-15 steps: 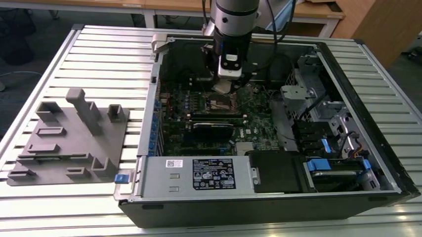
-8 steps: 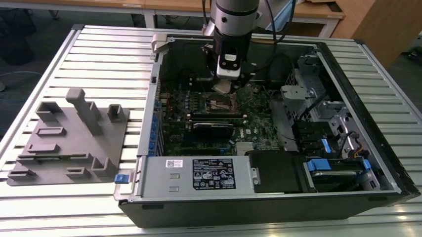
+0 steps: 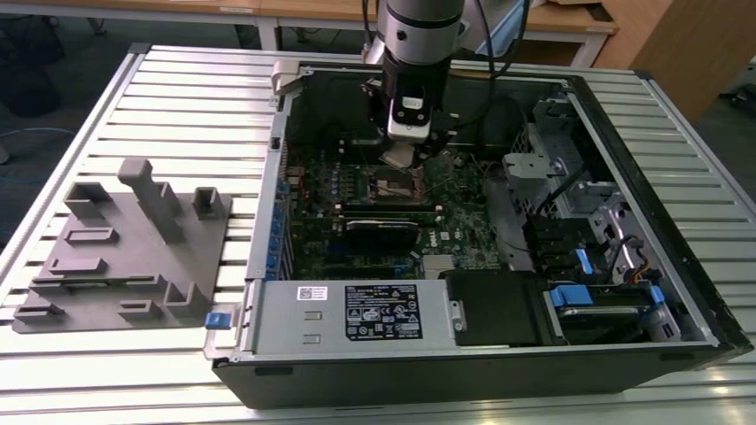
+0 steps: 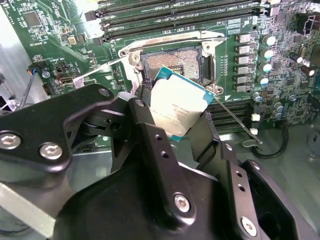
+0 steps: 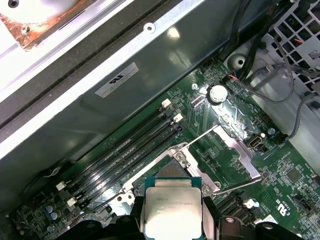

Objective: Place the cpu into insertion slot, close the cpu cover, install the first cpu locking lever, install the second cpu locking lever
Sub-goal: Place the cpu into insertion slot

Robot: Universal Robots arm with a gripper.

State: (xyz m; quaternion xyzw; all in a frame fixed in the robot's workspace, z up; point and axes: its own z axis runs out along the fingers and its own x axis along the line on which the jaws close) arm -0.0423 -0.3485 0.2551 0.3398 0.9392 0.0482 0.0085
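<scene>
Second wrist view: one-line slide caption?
Fingers grip the cpu by its edges, above the uncovered slot.

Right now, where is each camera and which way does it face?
Exterior view: off the arm, looks down into the computer case; arm, end effector show.
Second wrist view: on the arm, looks past fingers at the cpu by the insertion slot.
First wrist view: on the arm, faces the case wall; fingers flank the cpu.
Shared: the cpu.

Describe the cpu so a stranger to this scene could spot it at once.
Find the open computer case, then the green motherboard inside. Over its insertion slot the gripper holds the cpu: the only pale metal square with a teal rim.
</scene>
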